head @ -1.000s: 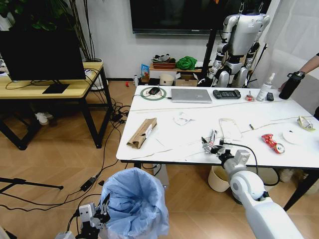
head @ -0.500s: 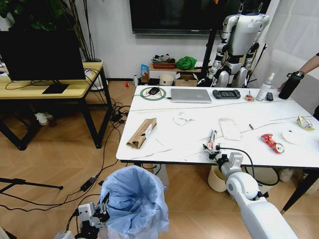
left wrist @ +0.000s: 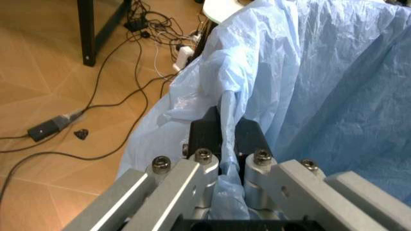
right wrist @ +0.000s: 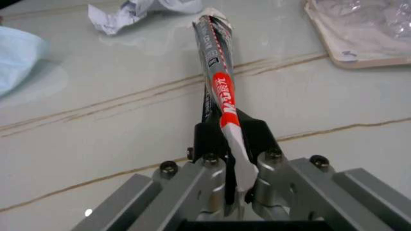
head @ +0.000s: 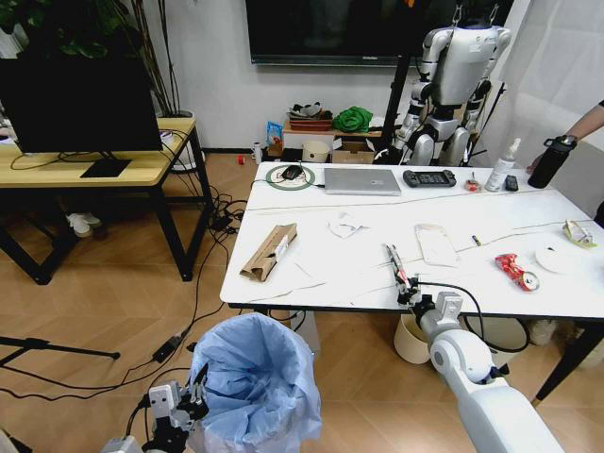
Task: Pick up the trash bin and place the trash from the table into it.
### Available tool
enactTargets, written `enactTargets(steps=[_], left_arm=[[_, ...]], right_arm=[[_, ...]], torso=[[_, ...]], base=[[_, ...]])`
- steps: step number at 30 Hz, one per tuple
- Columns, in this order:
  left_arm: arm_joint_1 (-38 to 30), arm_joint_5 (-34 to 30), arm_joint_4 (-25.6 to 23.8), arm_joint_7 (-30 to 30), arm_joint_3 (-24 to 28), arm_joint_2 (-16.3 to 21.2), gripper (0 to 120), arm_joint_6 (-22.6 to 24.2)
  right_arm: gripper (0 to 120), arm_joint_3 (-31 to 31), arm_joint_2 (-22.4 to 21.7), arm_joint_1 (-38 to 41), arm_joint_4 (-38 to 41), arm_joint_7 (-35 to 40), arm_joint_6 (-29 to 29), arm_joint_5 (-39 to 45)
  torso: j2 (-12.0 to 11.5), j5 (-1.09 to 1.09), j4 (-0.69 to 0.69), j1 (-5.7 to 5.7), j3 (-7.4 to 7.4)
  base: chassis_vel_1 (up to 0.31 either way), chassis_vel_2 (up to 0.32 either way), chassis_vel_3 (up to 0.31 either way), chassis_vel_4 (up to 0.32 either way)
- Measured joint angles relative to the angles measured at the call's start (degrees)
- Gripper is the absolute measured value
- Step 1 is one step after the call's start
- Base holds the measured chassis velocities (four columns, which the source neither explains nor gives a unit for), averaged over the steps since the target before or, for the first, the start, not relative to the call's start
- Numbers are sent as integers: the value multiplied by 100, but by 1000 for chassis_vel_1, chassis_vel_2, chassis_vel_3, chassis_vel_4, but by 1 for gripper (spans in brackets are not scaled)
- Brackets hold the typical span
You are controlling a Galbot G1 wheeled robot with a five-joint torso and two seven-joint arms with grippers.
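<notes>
Two grippers clamped: right gripper (right wrist: 231, 166) pinches grey-red wrapper (right wrist: 218, 86) over table (head: 311, 255); left gripper (left wrist: 224, 144) grips trash bin (head: 253, 377) bag.

laptop (head: 362, 180), game controller (head: 429, 177), yellow desk (head: 94, 167), monitor (head: 80, 104)

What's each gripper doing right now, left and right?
Left gripper: shut on the trash bin's blue bag liner.
Right gripper: shut on a flattened grey-and-red wrapper over the table.

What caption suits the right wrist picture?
Right tool shut on a grey-and-red wrapper above the marble table, crumpled paper beyond.
</notes>
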Motion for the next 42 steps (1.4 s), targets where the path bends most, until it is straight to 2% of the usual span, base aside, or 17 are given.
enactTargets(steps=[5,6,8,11,16,21,25,32,42], left_arm=[[2,-83,17,-81,177,46,0,11],[2,-83,17,-81,177,46,0,11],[-44,-83,10,-101,261,55,0,19],[-73,-71,88,-113,368,10,0,23],[-159,-92,121,-151,470,16,0,82],[-249,-78,140,-175,553,68,0,155],[-239,-49,151,-156,545,84,0,163],[-177,14,117,-132,470,48,0,155],[-126,75,0,-129,460,2,0,155]], right_arm=[[0,192,-426,-714,761,-326,785,318],[0,192,-426,-714,761,-326,785,318],[0,167,-626,-997,1258,-459,1073,560],[0,-254,-872,-1267,1943,-657,1566,815],[0,-994,-1236,-1451,2405,-1141,2106,896],[0,-1575,-1450,-1329,2495,-1554,2324,897],[0,-2331,-1587,-984,2325,-1910,2488,859],[0,-3284,-1629,-307,2113,-1983,2426,724],[0,-3707,-1686,-156,1973,-1773,2365,634]], torso=[[0,-1,-1,-1,-1],[0,-1,-1,-1,-1],[0,-1,-3,-1,-1],[0,-2,0,-1,-2],[0,-1,0,-1,-1],[0,-1,-1,-1,-1],[0,-1,0,-1,-1],[-1,-2,1,-1,-1],[-1,-1,0,-1,-1]], base=[[0,0,0,0],[0,0,0,0],[0,0,0,0],[0,0,0,0],[0,0,0,0],[0,0,0,0],[0,0,0,0],[0,0,0,0],[0,0,0,0]])
